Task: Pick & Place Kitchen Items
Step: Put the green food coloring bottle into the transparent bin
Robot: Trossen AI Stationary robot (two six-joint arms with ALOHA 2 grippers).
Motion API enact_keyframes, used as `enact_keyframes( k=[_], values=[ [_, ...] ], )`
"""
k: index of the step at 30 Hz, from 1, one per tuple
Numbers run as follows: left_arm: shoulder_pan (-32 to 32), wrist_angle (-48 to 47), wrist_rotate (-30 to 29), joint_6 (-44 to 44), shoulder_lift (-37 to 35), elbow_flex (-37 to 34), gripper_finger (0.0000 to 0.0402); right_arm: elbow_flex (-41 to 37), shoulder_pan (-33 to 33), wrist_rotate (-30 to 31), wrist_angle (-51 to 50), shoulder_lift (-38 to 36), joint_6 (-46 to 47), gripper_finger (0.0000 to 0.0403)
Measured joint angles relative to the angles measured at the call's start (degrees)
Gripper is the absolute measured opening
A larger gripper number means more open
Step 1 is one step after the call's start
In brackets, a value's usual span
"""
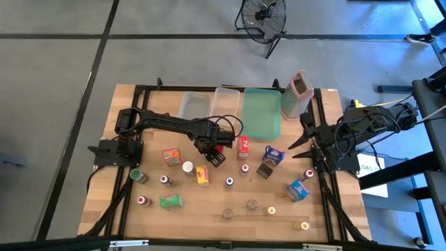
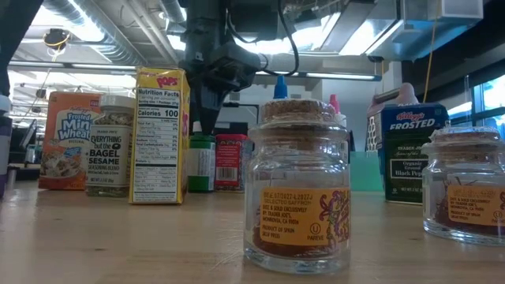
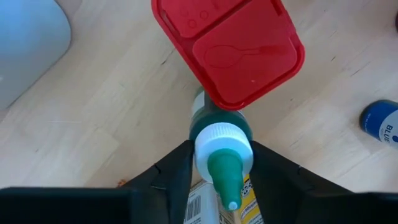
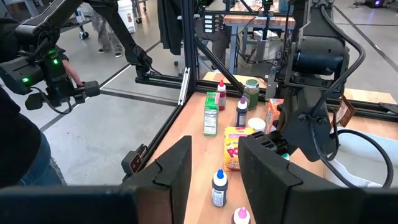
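Left gripper (image 3: 221, 171) on a green-tipped bottle (image 3: 222, 155) mid-table!
Its jaws sit tight against the bottle's white collar, right beside the red-lidded jar (image 3: 228, 46) on the wooden table (image 1: 209, 209); farther off, the right gripper (image 1: 304, 143) hangs over the table's right edge, jaws apart, holding nothing.

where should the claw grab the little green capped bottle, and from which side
Grip the green capped bottle across its white collar just below the nozzle, coming straight down from above. It stands upright with a tapering tip, so the round collar is a wider hold than the tip, and the left claw already straddles it there.
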Motion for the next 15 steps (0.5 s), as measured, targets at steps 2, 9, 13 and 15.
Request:
enact_keyframes(
  k=[2,9,13,15],
  values=[
    [0.0,0.0,0.0,0.0,0.0,0.0,0.013,0.0,0.0,0.0,0.0,0.0,0.0,0.0133],
    [0.0,-0.3,0.0,0.2,0.0,0.0,0.0115,0.0,0.0,0.0,-0.2,0.0,0.0,0.0133],
    [0.0,-0.6,0.7,0.0,0.0,0.0,0.0115,0.0,0.0,0.0,-0.2,0.0,0.0,0.0133],
    [0.0,-0.8,1.1,-0.6,-0.2,0.0,0.0115,0.0,0.0,0.0,-0.2,0.0,0.0,0.0133]
  ],
)
